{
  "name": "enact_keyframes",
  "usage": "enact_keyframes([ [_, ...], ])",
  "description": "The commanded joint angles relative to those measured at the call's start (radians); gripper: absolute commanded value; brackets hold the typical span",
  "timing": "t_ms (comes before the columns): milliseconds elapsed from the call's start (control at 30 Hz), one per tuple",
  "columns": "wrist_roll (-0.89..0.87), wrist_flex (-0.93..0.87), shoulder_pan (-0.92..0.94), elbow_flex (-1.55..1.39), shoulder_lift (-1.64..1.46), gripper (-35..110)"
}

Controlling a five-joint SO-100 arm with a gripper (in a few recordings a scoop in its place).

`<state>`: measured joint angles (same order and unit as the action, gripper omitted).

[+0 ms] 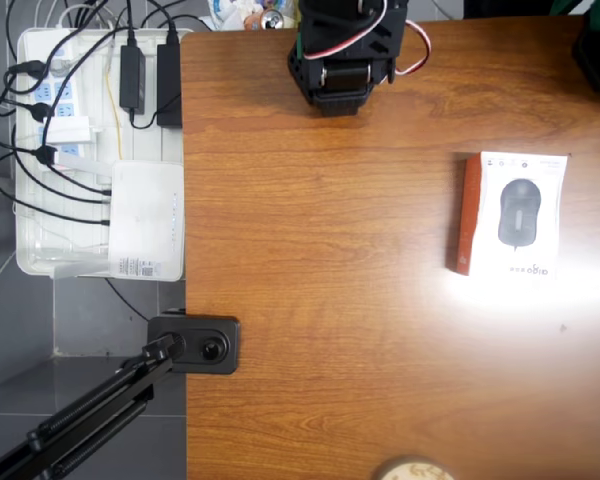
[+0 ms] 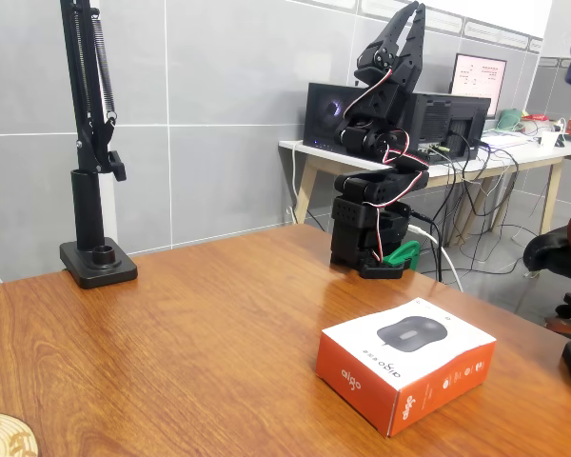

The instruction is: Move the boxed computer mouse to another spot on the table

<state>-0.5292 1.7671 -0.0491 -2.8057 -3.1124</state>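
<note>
Black plastic forms the claw (image 2: 411, 11), which is raised high above the arm's base in the fixed view, its jaws parted slightly with nothing between them. Well below and in front of it, the boxed computer mouse (image 2: 405, 369) is laid flat on the table (image 2: 190, 333), untouched

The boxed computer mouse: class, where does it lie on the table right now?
In the overhead view the boxed computer mouse lies flat on the right side of the table, apart from the arm's base; in the fixed view it sits in front of the arm.
</note>
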Motion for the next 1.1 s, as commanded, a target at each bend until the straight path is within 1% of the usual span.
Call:
enact_keyframes([
  [0, 0.048, 0.000, 0.008, 0.005, 0.003, 15],
  [67, 0.114, -0.025, 0.009, 0.005, 0.003, 17],
  [100, 0.161, -0.101, 0.017, 0.005, 0.003, 3],
  [133, 0.172, -0.190, 0.037, 0.008, 0.003, 0],
  [167, 0.176, -0.301, 0.041, 0.034, 0.003, 0],
  [200, 0.186, -0.451, 0.041, 0.095, 0.003, 0],
  [233, 0.190, -0.676, 0.041, 0.196, 0.003, 0],
  [267, 0.169, -0.971, 0.032, 0.330, 0.003, 0],
  [300, 0.106, -1.339, -0.002, 0.499, 0.015, 0],
  [333, 0.066, -1.614, -0.071, 0.687, 0.098, 0],
  [367, 0.020, -1.724, -0.166, 0.842, 0.227, 0],
  [400, -0.032, -1.727, -0.267, 0.968, 0.374, 0],
  [433, -0.069, -1.779, -0.331, 1.104, 0.514, 0],
  [500, 0.002, -2.036, -0.342, 1.376, 0.741, 0],
  [533, 0.026, -2.154, -0.377, 1.474, 0.828, 1],
  [600, 0.092, -2.327, -0.454, 1.566, 0.937, 6],
  [633, 0.097, -2.373, -0.483, 1.559, 0.962, 7],
  [700, 0.046, -2.428, -0.537, 1.468, 0.960, 11],
  [733, 0.055, -2.451, -0.541, 1.417, 0.951, 12],
  [800, 0.048, -2.606, -0.566, 1.362, 0.922, 8],
  [833, 0.011, -2.691, -0.586, 1.336, 0.908, 6],
  [900, -0.005, -2.744, -0.640, 1.269, 0.894, 8],
  [933, 0.005, -2.753, -0.666, 1.244, 0.890, 12],
  [967, 0.011, -2.747, -0.699, 1.229, 0.893, 28],
  [1000, 0.026, -2.732, -0.733, 1.226, 0.914, 52],
  [1067, 0.029, -2.711, -0.787, 1.226, 0.996, 87],
])
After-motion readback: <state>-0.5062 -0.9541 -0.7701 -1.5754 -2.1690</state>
